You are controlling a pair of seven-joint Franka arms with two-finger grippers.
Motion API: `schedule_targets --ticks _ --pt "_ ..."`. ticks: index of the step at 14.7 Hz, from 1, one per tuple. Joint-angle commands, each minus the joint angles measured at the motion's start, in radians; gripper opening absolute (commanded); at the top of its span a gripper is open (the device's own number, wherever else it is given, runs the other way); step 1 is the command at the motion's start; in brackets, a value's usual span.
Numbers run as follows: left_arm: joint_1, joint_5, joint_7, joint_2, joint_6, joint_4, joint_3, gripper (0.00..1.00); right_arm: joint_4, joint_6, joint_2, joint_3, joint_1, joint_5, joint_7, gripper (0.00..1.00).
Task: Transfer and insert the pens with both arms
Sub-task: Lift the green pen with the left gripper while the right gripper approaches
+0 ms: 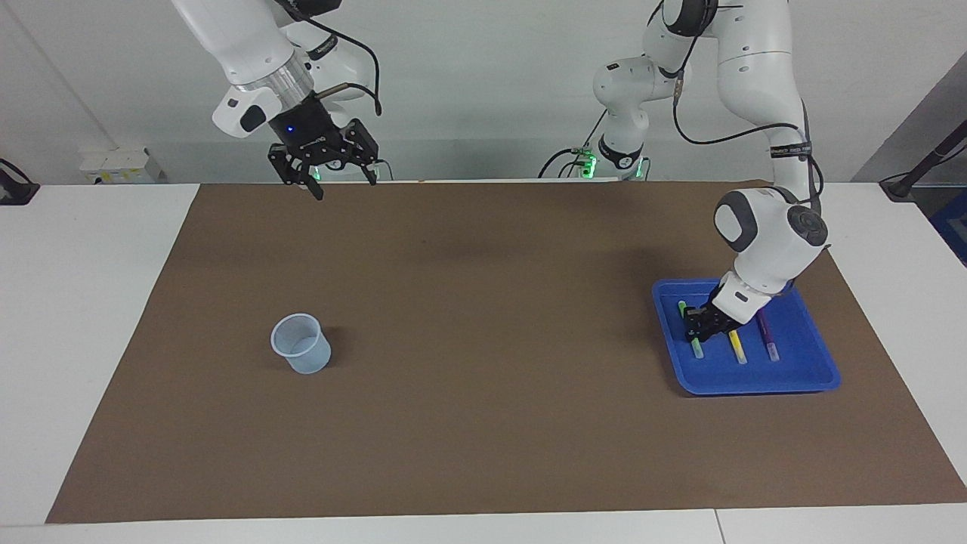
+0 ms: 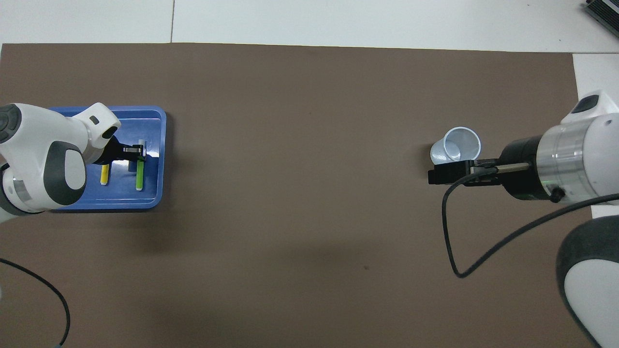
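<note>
Brown matting covers the white table, with a pale wall at the robots' end. Going left to right in the facing view: my right gripper hangs raised over the mat edge nearest the robots, at the right arm's end of the table; its jaws are spread wide and grip nothing, and this arm is moving. On the mat at the same end, farther from the robots, stands a translucent pale-blue plastic cup, upright with its mouth open. Well apart from it, toward the left arm's end, lies a blue tray holding three pens side by side, their pale ends pointing away from the robots: green pen, yellow pen, purple pen. The green one lies nearest the table's middle, the purple one nearest the table's end. My left gripper is lowered into the tray, directly on the green pen, with a finger on either side of its barrel and the jaws drawn in narrow around it. Whether they already pinch it firmly cannot be determined.
</note>
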Motion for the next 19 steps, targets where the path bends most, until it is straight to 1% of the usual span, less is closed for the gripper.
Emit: schedule_targets --ticks 1,3,5,7,8,10,11,12,14,16,17,18,19 --pt "-0.001 -0.004 -0.008 -0.014 0.011 -0.024 -0.002 0.00 -0.026 0.020 -0.014 -0.001 0.003 0.028 0.036 1.00" --pt "-0.001 -0.004 -0.008 -0.017 -0.012 -0.018 -0.002 0.00 -0.028 0.017 -0.014 -0.001 0.003 0.038 0.052 1.00" --pt "-0.003 -0.004 -0.008 -0.019 -0.062 -0.004 -0.002 0.00 -0.030 0.023 -0.011 0.002 0.006 0.067 0.126 1.00" --pt "0.003 -0.004 -0.008 -0.019 -0.101 0.023 0.000 0.00 -0.030 0.047 -0.011 0.002 0.037 0.111 0.218 1.00" --pt "0.009 -0.004 -0.009 -0.020 -0.122 0.040 0.000 0.00 -0.030 0.058 -0.010 0.003 0.040 0.113 0.254 1.00" --pt "0.019 -0.004 -0.009 -0.026 -0.159 0.065 0.004 0.00 -0.037 0.067 -0.008 0.003 0.043 0.136 0.276 1.00" --pt "0.031 -0.004 -0.009 -0.045 -0.176 0.076 0.006 0.00 -0.048 0.069 -0.010 0.003 0.043 0.160 0.286 1.00" --pt "0.029 -0.004 -0.011 -0.052 -0.191 0.099 0.006 0.00 -0.057 0.083 -0.010 0.003 0.043 0.174 0.294 1.00" --pt "0.011 -0.004 -0.033 -0.051 -0.213 0.120 0.006 0.00 -0.072 0.150 -0.010 0.003 0.051 0.192 0.337 1.00" --pt "0.006 -0.004 -0.086 -0.052 -0.223 0.125 0.005 0.00 -0.083 0.217 -0.001 0.003 0.100 0.222 0.462 1.00" --pt "0.008 -0.006 -0.162 -0.054 -0.236 0.123 0.003 0.00 -0.089 0.259 0.002 0.003 0.130 0.226 0.514 1.00" --pt "0.015 -0.010 -0.293 -0.057 -0.254 0.122 -0.002 0.00 -0.095 0.280 0.005 0.003 0.155 0.228 0.524 1.00" --pt "0.014 -0.013 -0.375 -0.062 -0.291 0.122 -0.003 0.00 -0.099 0.282 0.007 0.003 0.160 0.228 0.524 1.00"
